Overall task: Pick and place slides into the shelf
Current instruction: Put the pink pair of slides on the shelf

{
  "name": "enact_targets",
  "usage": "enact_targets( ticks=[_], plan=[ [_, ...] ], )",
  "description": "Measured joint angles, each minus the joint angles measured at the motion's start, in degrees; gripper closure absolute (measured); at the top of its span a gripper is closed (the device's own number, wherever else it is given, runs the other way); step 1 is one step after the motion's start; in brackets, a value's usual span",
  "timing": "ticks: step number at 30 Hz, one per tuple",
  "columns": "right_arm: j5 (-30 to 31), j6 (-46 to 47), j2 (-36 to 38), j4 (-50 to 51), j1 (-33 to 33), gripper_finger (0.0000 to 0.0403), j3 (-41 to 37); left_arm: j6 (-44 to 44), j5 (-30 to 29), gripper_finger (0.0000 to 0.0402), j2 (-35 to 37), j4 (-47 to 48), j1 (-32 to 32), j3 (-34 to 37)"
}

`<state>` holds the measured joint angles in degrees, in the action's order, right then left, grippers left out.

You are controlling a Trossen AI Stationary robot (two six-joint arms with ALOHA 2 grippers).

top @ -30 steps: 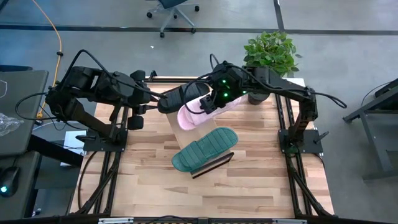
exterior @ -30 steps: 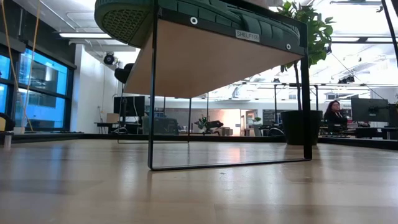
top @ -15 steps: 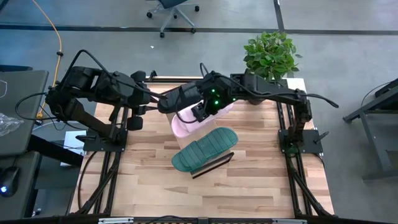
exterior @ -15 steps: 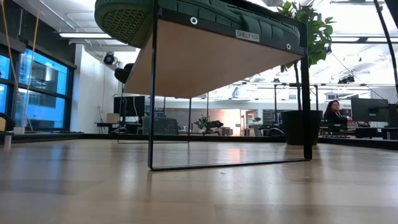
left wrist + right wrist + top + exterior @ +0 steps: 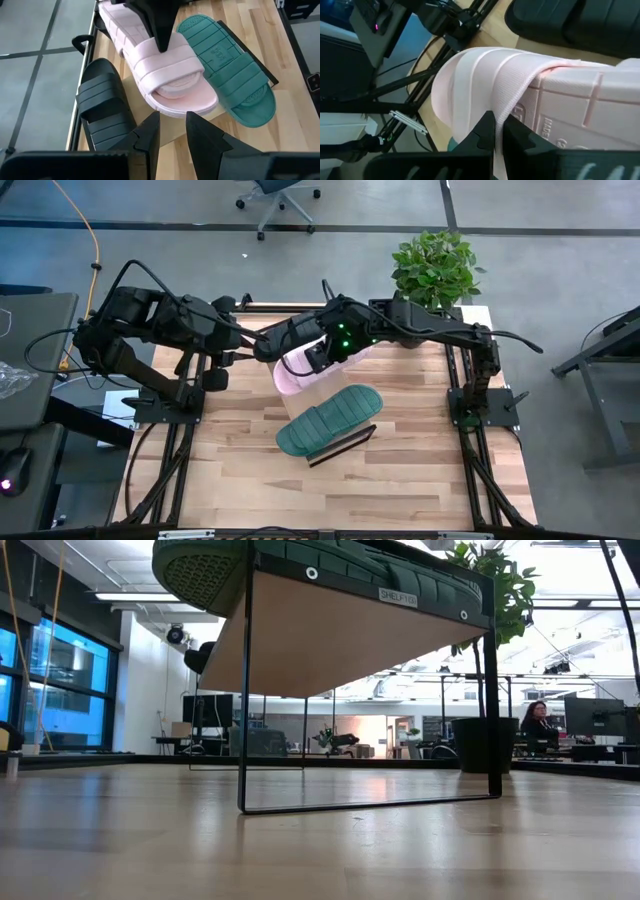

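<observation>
Shelf [image 5: 300, 395] at frame center, unmoved, green slide [image 5: 329, 420] lying across its lower part as before. Pink slide [image 5: 300, 370] now lower-left of a second ago, beside black slide [image 5: 283, 338]. Right gripper [image 5: 496, 131] clamped on pink strap. Left gripper [image 5: 172, 131] slightly parted, empty, hovering upper-left of shelf.

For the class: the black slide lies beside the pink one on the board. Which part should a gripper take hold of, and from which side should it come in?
Probably the ribbed strap of the black slide: it arches above the footbed, so one finger can slip under it. Come from above, on its open side away from the pink slide, which the right gripper pinches by its strap. The left gripper hovers close by, fingers slightly apart.
</observation>
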<state>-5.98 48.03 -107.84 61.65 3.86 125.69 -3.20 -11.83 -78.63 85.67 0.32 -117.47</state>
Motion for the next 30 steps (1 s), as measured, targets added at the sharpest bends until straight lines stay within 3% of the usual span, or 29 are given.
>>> enact_targets(
  ticks=[30],
  plan=[
    [-4.1,-0.4,-6.4,-1.7,0.6,0.0403,-0.1,-0.5,1.9,0.0318,0.0,0.0,0.0,0.0]
  ],
)
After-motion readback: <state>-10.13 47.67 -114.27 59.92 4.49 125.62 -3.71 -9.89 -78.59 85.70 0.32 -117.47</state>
